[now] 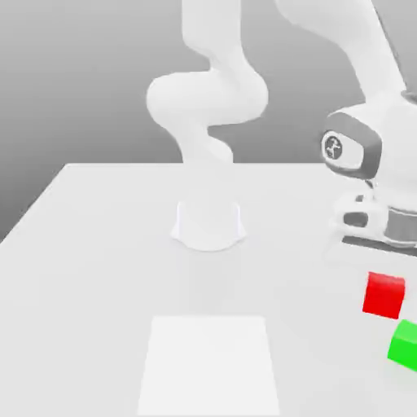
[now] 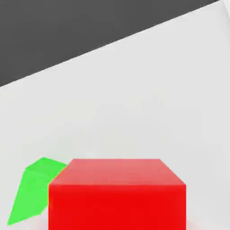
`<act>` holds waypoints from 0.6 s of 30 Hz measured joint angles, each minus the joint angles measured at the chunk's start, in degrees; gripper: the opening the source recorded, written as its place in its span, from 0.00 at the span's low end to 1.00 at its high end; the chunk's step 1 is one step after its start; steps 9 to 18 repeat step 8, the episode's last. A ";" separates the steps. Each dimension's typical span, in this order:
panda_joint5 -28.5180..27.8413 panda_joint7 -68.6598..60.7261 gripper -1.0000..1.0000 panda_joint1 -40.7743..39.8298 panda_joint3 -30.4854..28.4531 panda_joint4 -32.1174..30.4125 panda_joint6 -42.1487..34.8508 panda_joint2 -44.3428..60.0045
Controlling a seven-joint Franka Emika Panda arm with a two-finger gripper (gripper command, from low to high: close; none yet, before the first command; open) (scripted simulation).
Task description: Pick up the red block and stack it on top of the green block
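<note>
White, smooth counter [image 1: 73,285] at the exterior view's left, with a straight far edge against a grey backdrop [image 1: 81,81]. Toward the middle, near the front, see a flat, plain, paler four-sided panel [image 1: 209,366] on the counter. Farther back, directly beyond the panel, find the rounded white base [image 1: 209,228] of the glossy white robot arm [image 1: 208,98]. Bends above the base, leaves through the top of the exterior view, then comes down again at the right, past a round dark badge [image 1: 333,147] on a grey-banded wrist.

Beneath that wrist, points downward with the white and grey end effector [image 1: 384,283], above and clear of the small, bright red, plain-faced cube [image 1: 384,296]. In the hand view, looms large and square-on with this red cube, much closer to the camera than its green neighbour. Cannot tell about any contact between the red cube and the counter.

Last, at the exterior view's far right, nearer the front, see the small, bright green, plain-faced cube [image 1: 406,347], partly cut off by the border. Sits on the counter near the red cube, turned at an angle to it, with nothing on top.
</note>
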 joint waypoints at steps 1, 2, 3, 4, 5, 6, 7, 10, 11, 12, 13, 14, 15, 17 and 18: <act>-1.28 1.00 0.00 0.83 -0.29 0.81 0.87 1.71; -2.58 1.97 0.00 1.59 -0.89 1.29 2.21 3.57; -3.90 2.94 0.00 2.33 -1.67 1.59 3.78 5.53; -5.25 3.92 0.00 3.09 -2.56 1.81 5.49 7.55; -6.16 4.57 1.00 3.65 -3.21 1.94 6.68 8.95; -6.15 4.57 1.00 3.65 -3.21 1.94 6.68 8.95; -6.15 4.57 1.00 3.65 -3.21 1.94 6.68 8.95; -6.15 4.57 1.00 3.65 -3.21 1.94 6.68 8.95; -6.15 4.57 1.00 3.65 -3.21 1.94 6.68 8.95; -6.15 4.57 1.00 3.65 -3.21 1.94 6.68 8.95; -6.15 4.57 1.00 3.65 -3.21 1.94 6.68 8.95; -6.15 4.57 1.00 3.65 -3.21 1.94 6.68 8.95; -6.15 4.57 1.00 3.65 -3.21 1.94 6.68 8.95; -6.15 4.57 1.00 3.65 -3.21 1.94 6.68 8.95; -6.15 4.57 1.00 3.65 -3.21 1.94 6.68 8.95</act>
